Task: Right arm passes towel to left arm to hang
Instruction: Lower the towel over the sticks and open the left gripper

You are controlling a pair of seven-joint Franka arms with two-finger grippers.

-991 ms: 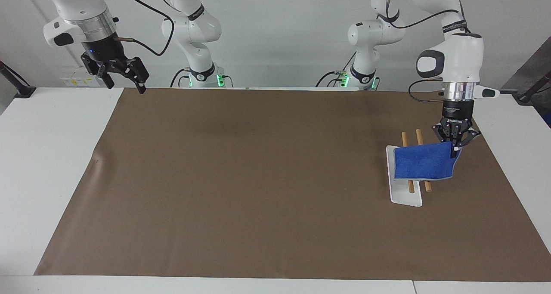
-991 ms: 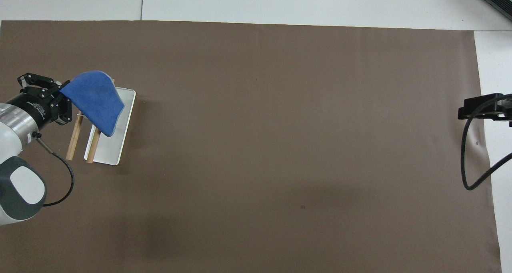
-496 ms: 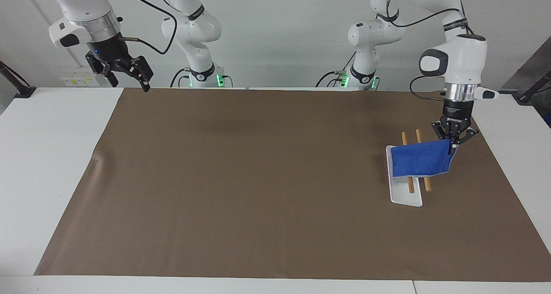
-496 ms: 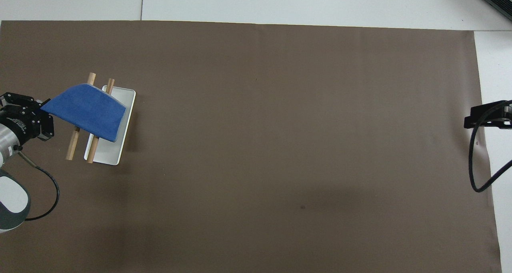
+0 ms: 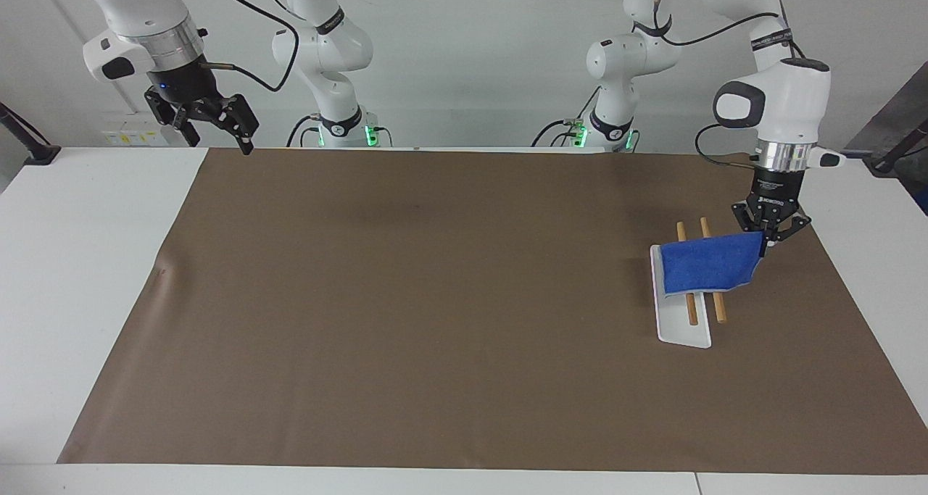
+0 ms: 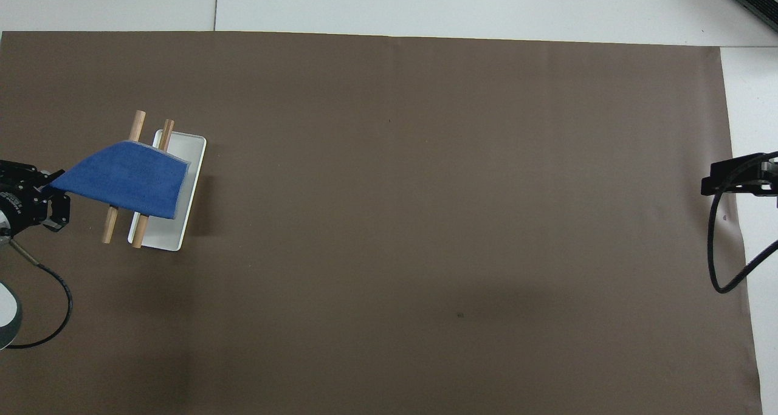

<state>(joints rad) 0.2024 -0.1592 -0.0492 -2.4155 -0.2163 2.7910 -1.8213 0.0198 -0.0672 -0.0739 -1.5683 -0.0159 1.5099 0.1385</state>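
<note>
The blue towel [image 5: 707,267] lies draped across the two wooden rods [image 5: 681,228] of a small rack with a white base [image 5: 681,332]. My left gripper [image 5: 763,246] is shut on the towel's corner at the side toward the left arm's end of the table, low beside the rods. In the overhead view the towel [image 6: 127,178] stretches from the left gripper [image 6: 44,188] over both rods [image 6: 138,120] to the white base [image 6: 164,236]. My right gripper [image 5: 220,138] is open and empty, raised over the table's edge at the right arm's end. Only part of it [image 6: 729,175] shows in the overhead view.
A brown mat [image 5: 435,299] covers most of the white table [image 5: 80,263]. The two arm bases [image 5: 341,129] stand at the robots' edge. A black cable [image 6: 717,245] hangs from the right arm.
The left gripper has moved down and toward the left arm's end of the table, pulling the towel flatter across the rods. The right gripper stayed still.
</note>
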